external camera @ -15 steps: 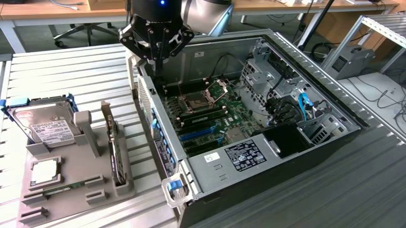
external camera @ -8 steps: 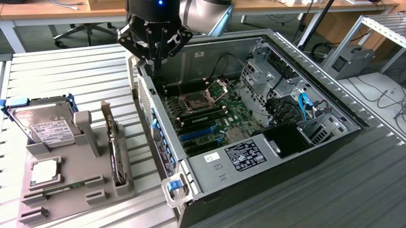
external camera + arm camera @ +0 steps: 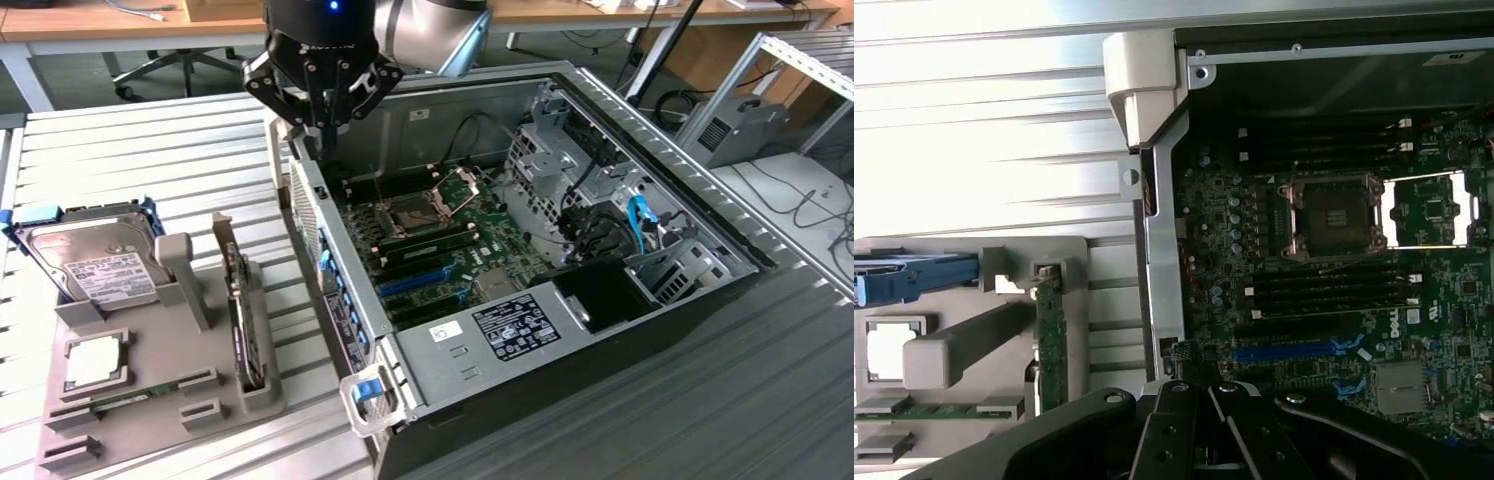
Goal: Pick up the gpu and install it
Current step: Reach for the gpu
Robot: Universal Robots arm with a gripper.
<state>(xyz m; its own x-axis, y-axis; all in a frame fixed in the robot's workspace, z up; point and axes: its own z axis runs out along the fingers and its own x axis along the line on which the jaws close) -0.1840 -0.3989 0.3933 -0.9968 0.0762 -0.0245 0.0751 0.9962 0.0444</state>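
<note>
The grey plastic parts holder (image 3: 160, 350), just beside the open black-and-silver computer case (image 3: 721, 330) on the exterior view's left, carries a silver hard drive (image 3: 74, 238) and, in the slot nearest the case, the gpu (image 3: 238, 300), a thin green card on edge. The black gripper (image 3: 320, 140) hangs shut and empty over the case's wall; lowered there, it would likely strike that rim. The drive's white label (image 3: 107, 272) and the sticker (image 3: 514, 325) on the grey power supply (image 3: 454, 372) are unreadable.

Matt grey plastic holder (image 3: 254, 400); bare metal case (image 3: 427, 380); green circuit-board gpu (image 3: 242, 320).
</note>
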